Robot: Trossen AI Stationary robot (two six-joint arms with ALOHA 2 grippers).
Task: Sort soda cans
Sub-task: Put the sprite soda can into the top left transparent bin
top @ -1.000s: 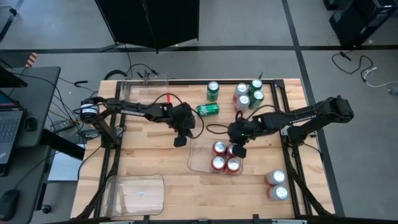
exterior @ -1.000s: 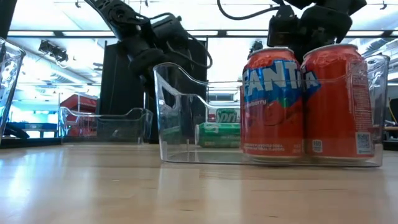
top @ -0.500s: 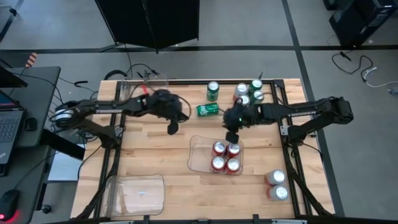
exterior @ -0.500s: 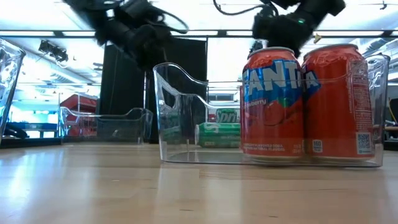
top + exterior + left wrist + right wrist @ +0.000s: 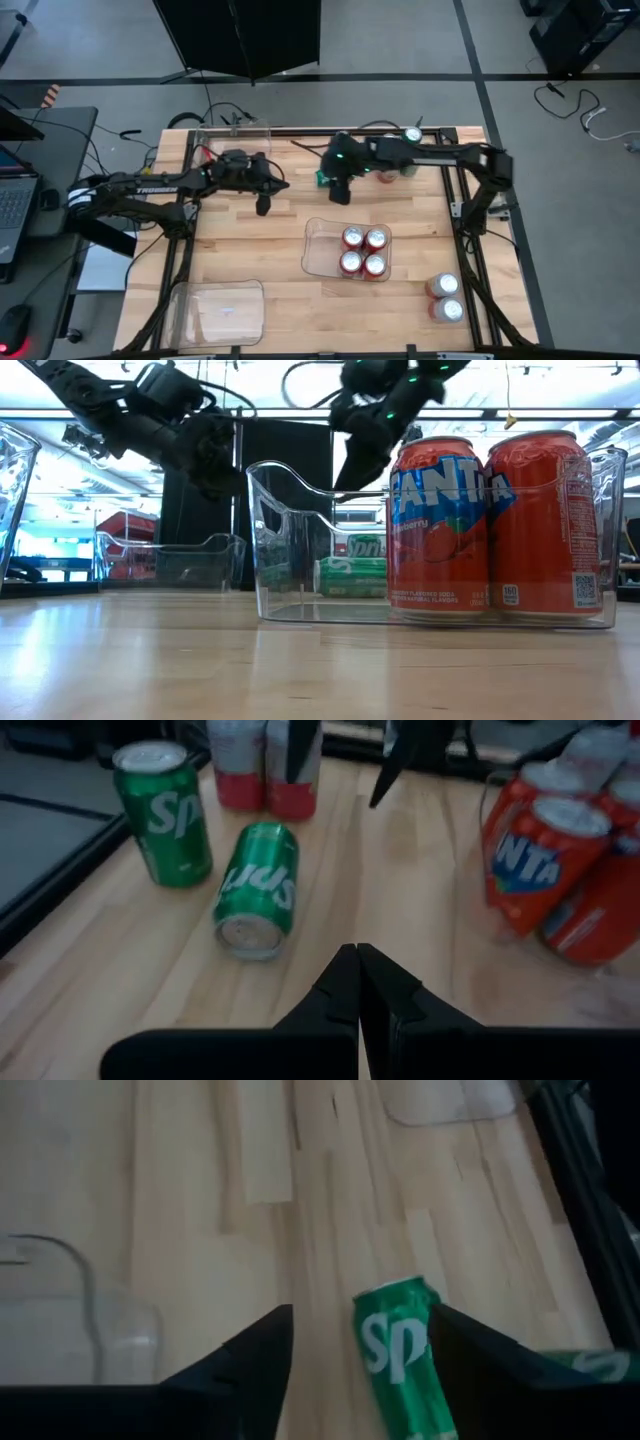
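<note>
Right pincer [image 5: 355, 1345] parted and empty just above toppled green cylindrical soda can [image 5: 400, 1350] on wooden worktop [image 5: 200, 1200], left pincer [image 5: 357, 985] pressed closed, empty.

A wooden table [image 5: 240, 250] carries three clear trays: one [image 5: 322, 250] holding four red cans [image 5: 363, 251], two others [image 5: 218, 312] bare. Green cans [image 5: 256, 890] and silver ones [image 5: 445, 297] stand loose.

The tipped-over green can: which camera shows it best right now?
The left wrist view: the tipped-over green can lies whole on the wood, silver end toward the camera. The right wrist view shows it between the open right gripper. The high view mostly hides it under that arm; the low view blurs it behind the clear tray.
</note>
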